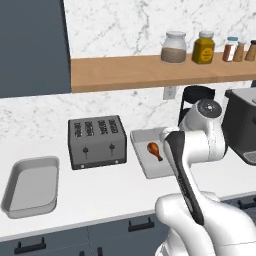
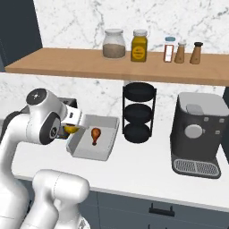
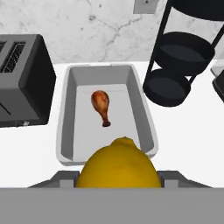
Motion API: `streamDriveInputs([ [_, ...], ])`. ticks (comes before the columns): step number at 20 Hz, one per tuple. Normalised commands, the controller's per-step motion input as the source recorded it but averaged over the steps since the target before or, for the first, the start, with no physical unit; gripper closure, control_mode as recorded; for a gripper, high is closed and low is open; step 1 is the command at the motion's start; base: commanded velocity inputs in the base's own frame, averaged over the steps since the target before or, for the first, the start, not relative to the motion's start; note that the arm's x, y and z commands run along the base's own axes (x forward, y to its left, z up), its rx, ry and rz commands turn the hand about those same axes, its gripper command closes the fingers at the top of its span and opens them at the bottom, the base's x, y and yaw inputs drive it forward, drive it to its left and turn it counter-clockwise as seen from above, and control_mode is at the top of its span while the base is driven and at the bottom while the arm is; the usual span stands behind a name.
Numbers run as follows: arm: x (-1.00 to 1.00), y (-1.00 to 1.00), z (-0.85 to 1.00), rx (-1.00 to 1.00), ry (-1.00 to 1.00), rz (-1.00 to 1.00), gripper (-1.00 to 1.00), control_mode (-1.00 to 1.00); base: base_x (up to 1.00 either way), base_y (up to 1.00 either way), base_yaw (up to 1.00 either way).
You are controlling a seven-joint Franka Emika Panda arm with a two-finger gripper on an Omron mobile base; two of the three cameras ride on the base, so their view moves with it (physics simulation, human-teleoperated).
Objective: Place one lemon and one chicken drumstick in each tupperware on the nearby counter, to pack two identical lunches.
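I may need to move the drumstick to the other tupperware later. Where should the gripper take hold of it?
Grip the chicken drumstick across its thick meaty end, from straight above. It lies flat on the tupperware floor, clear of the walls, so there is room either side; the thin bone end would probably slip.

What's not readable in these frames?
- Gripper fingers: hand view, covered by the lemon and the bottom edge.
- Near corner of the tupperware holding the chicken drumstick: left base view, hidden behind the arm.
- Toaster: right base view, mostly behind the arm.
- Shelf jar labels: too small.
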Motion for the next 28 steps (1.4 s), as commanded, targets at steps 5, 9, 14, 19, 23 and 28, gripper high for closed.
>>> streamDriveInputs([
  [5,0.59,-0.56,-0.67,0.10,0.00,0.01,1.00,-1.00,0.00,0.00,0.00],
  [9,0.63,-0.21,-0.76,0.07,0.00,0.00,1.00,-1.00,0.00,0.00,0.00],
  [14,0.78,0.00,-0.58,0.01,0.06,0.00,1.00,-1.00,0.00,0.00,0.00],
  [19,0.71,0.00,-0.43,0.00,0.14,0.00,1.00,-1.00,0.00,0.00,0.00],
  [23,0.58,0.00,-0.25,0.00,0.12,0.00,1.00,-1.00,0.00,0.00,0.00],
  [28,0.53,0.00,-0.17,0.00,0.06,0.00,1.00,-1.00,0.00,0.00,0.00],
])
